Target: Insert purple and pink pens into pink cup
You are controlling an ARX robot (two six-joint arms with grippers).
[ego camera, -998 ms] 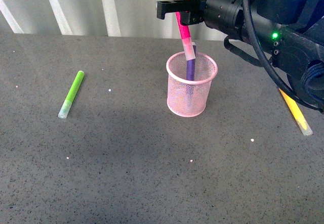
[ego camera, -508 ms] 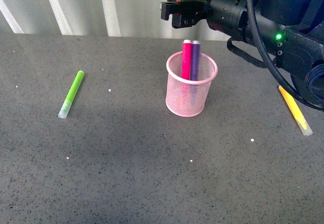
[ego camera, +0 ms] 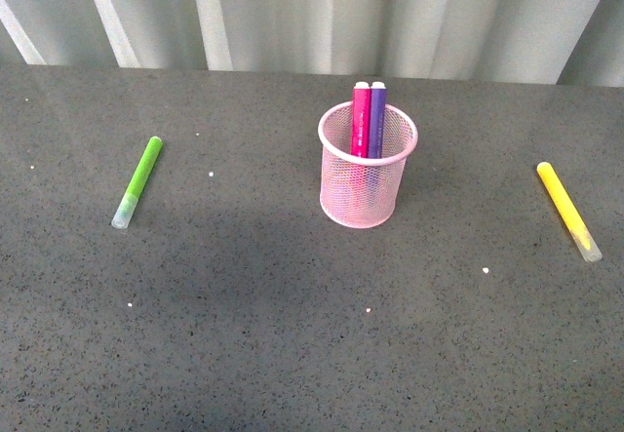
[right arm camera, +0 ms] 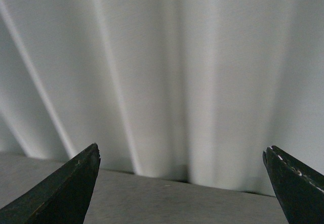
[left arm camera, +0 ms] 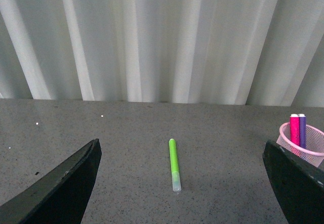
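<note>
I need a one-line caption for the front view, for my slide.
Pink pen and purple pen stand in the pink cup; green marker and yellow marker lie on the table.

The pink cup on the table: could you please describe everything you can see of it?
The pink cup is a light pink cylinder of what looks like wire mesh with a solid pink rim, open at the top. It stands upright on the grey speckled table, near its middle. Inside stand the pink pen and the purple pen, side by side against the far rim, their tops above it. Nothing else touches the cup; neither gripper is near it. The left wrist view shows only part of it.
</note>
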